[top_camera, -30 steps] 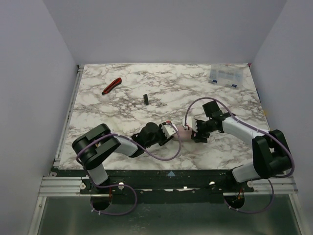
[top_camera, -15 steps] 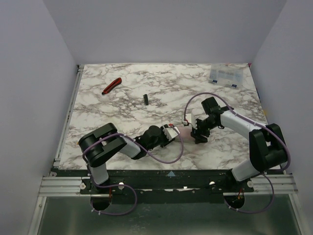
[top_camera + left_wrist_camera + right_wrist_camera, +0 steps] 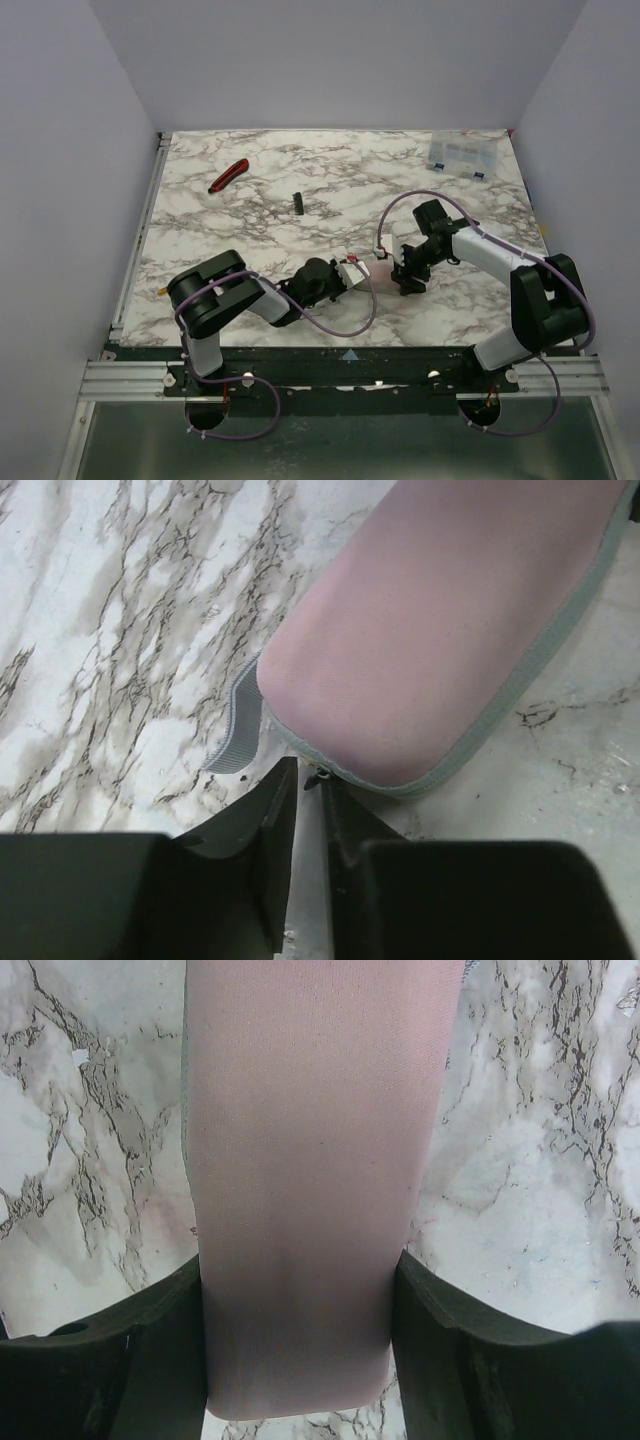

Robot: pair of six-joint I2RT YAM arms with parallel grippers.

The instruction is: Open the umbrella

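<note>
Umbrella (image 3: 310,1160): compact folded bundle, peach-pink fabric w/ grey edge trim, lying flat on marble tabletop (image 3: 250,230), near-centre, between the two arms and close to the near edge.

Condition: closed. Canopy not spread. No shaft, ribs or handle show in any view. Only smooth pink cloth is seen, poss. a sleeve or the wrapped canopy. Can't tell which.

Right fingers (image 3: 150,1350): one each side of the bundle, pressed on the cloth, holding it across its width.

Left fingers (image 3: 265,830): narrow, almost together, tips right at the rounded end of the bundle by the grey trim. Whether they nip the trim or a tab there can't be told. A small grey flap sticks out just beside them.

Progress (est.): early. Bundle is pinned by the right arm and the left arm is working at one end. Left to do: free the wrap or catch, extend the shaft, spread the canopy. None of that shows as begun.

Other items, all well apart at the far side:
- red-and-black hand tool (image 3: 228,176), far left
- small black stick-like piece (image 3: 297,202), mid
- clear plastic box (image 3: 459,155), far right corner

Obstructions: none among these items. Both arms crowd the bundle, and their purple cables loop close by, which may cramp the canopy once it spreads.
</note>
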